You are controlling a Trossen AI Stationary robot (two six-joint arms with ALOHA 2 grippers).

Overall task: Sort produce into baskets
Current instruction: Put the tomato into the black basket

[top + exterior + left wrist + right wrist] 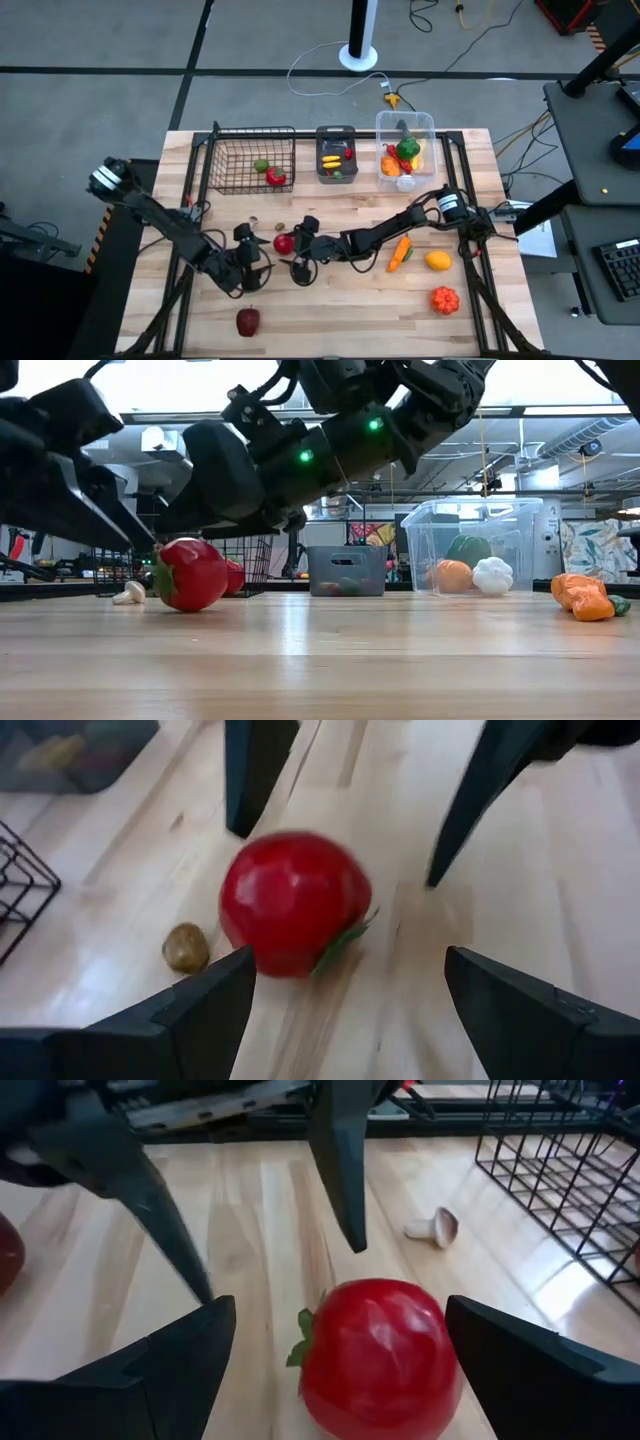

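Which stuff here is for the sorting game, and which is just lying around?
For the job:
- red tomato between both open hands
- carrot, lemon, orange pumpkin, dark red apple
- wire basket, grey bin, clear tub

Just lying about:
- white floor stand
- cables on the floor
- keyboard

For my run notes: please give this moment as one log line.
left tool: open | right tool: open | both beside round red toy tomato | nothing held
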